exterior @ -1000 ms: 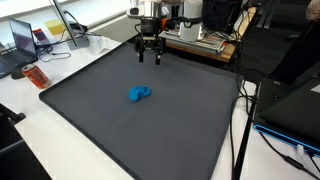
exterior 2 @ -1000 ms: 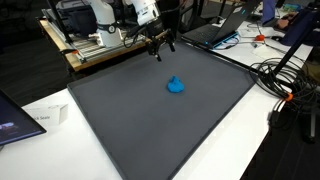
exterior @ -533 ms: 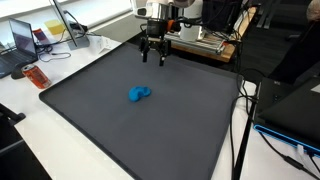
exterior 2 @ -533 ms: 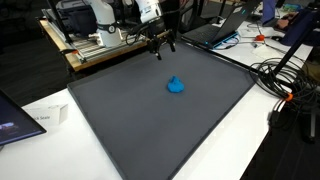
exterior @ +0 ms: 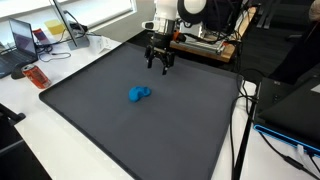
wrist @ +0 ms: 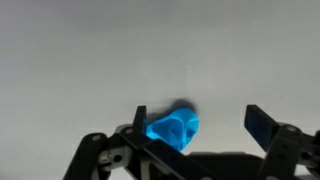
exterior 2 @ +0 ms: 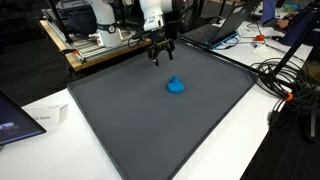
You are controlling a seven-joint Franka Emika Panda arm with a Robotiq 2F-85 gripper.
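A small blue crumpled object lies near the middle of the dark grey mat; it also shows in an exterior view and in the wrist view. My gripper hangs above the far part of the mat, behind the blue object and apart from it; it also shows in an exterior view. In the wrist view the two fingers are spread wide with nothing between them. The blue object sits on the mat below, nearer the left finger.
A laptop and an orange item sit on the white desk beside the mat. Equipment and cables crowd the bench behind the arm. Cables lie off the mat's side. A white box sits near the mat corner.
My gripper has moved over the mat toward the blue object and slightly lower. The blue object has not moved.
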